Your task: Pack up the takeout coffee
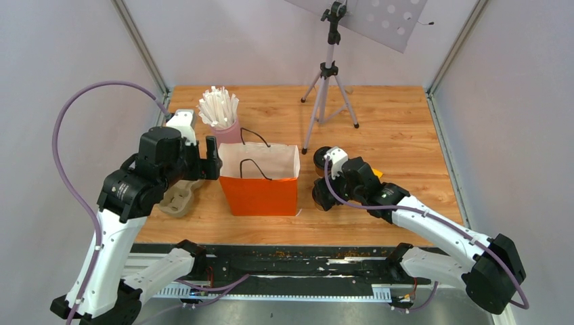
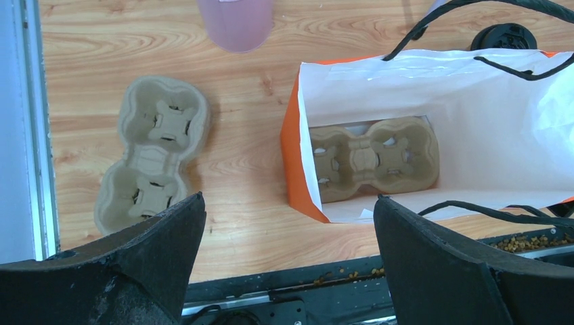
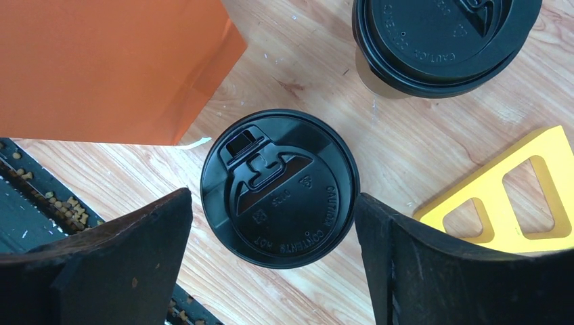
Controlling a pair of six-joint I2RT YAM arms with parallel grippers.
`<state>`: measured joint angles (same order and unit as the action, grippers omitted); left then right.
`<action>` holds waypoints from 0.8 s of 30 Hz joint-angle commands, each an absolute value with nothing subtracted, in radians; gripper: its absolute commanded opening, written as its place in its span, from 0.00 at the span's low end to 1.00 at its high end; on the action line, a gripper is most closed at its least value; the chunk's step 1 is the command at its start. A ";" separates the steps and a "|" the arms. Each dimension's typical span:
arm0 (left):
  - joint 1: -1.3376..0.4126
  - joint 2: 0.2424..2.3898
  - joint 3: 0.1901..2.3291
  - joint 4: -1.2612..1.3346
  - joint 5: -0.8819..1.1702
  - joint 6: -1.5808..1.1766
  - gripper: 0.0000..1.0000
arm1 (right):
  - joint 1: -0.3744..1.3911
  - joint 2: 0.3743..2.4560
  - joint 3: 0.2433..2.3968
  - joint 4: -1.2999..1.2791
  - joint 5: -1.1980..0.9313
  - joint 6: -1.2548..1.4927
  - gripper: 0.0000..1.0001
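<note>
My right claw (image 3: 272, 200) stands wide astride the lidded coffee cup (image 3: 284, 169) — nothing gripped yet — evidently positioned to lift it into the orange bag (image 3: 108, 68).

white-shelled left arm (image 1: 101, 252) and right arm (image 1: 433, 227), black joints, looping lilac cables (image 1: 54, 139), scuffed black gripper fingers (image 2: 156, 264)

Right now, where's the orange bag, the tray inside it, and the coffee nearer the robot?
orange bag (image 1: 260, 195): top view, orange front side.
tray inside the bag (image 2: 373, 157): left wrist view, middle ridge.
coffee nearer the robot (image 3: 280, 189): right wrist view, black lid's middle.
</note>
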<state>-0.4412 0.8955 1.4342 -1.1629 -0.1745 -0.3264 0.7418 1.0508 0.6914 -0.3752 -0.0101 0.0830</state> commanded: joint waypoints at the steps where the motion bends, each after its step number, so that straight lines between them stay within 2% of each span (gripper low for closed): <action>1: -0.445 0.896 1.447 -1.134 -0.185 -0.296 1.00 | 0.741 1.036 0.717 -0.347 -0.020 0.033 0.88; 12: -0.445 0.895 1.438 -1.132 -0.183 -0.293 1.00 | 0.765 1.071 0.721 -0.334 -0.001 0.019 0.87; 18: -0.445 0.898 1.440 -1.137 -0.187 -0.293 1.00 | 0.778 1.104 0.730 -0.341 0.048 0.015 0.80; 22: -0.445 0.897 1.435 -1.143 -0.193 -0.290 1.00 | 0.784 1.105 0.740 -0.356 0.057 0.013 0.69; 24: -0.445 0.897 1.431 -1.144 -0.195 -0.290 1.00 | 0.788 1.105 0.741 -0.361 0.061 0.009 0.67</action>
